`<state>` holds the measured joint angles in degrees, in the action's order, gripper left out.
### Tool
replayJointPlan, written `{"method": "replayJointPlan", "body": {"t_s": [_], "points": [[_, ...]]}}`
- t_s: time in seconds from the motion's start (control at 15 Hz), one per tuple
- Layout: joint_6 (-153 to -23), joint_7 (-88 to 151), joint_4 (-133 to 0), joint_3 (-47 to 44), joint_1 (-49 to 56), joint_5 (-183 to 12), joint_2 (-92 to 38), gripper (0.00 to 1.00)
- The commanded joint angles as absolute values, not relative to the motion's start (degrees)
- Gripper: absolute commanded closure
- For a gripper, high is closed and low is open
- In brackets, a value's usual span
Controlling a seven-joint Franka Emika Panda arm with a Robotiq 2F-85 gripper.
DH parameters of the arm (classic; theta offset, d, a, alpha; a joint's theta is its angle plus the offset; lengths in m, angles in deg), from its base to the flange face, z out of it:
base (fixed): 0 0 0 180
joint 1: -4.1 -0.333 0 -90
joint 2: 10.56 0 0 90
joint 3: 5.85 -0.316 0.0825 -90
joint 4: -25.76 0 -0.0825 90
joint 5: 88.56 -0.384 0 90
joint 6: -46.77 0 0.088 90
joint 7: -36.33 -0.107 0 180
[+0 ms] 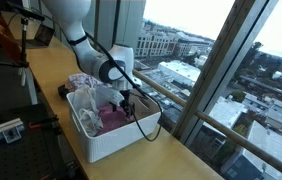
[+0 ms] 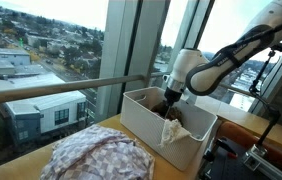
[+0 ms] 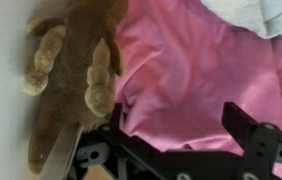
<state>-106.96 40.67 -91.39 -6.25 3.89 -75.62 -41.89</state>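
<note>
Here the hand (image 3: 171,152) gapes wide, empty, over pink cloth (image 3: 196,75) beside plush toy (image 3: 76,70).

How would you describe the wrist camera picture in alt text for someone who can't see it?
An open black two-fingered gripper hangs over crumpled pink cloth; a brown plush toy lies beside the cloth against the white bin's inner wall.

No writing, label, brand, number or sign can be read on the white bin (image 1: 116,140) or on the brown plush toy (image 3: 76,70) and the pink cloth (image 3: 181,80) lying in it.
</note>
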Motion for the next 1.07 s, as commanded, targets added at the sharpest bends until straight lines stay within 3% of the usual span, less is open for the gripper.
{"method": "replayJointPlan", "body": {"t_s": [0.0,0.27,0.33,0.4,1.0], "points": [[-108.0,41.9,-88.3,-5.3,4.0,-76.5,-47.0,0.0],[-108.0,41.9,-87.6,-4.9,4.1,-76.5,-49.5,0.0],[-107.9,42.0,-87.7,-5.0,4.3,-76.6,-49.6,0.23],[-107.9,42.0,-88.1,-5.1,4.4,-76.7,-49.5,0.26],[-108.3,41.8,-92.1,-5.4,4.2,-76.8,-44.4,0.94]]}}
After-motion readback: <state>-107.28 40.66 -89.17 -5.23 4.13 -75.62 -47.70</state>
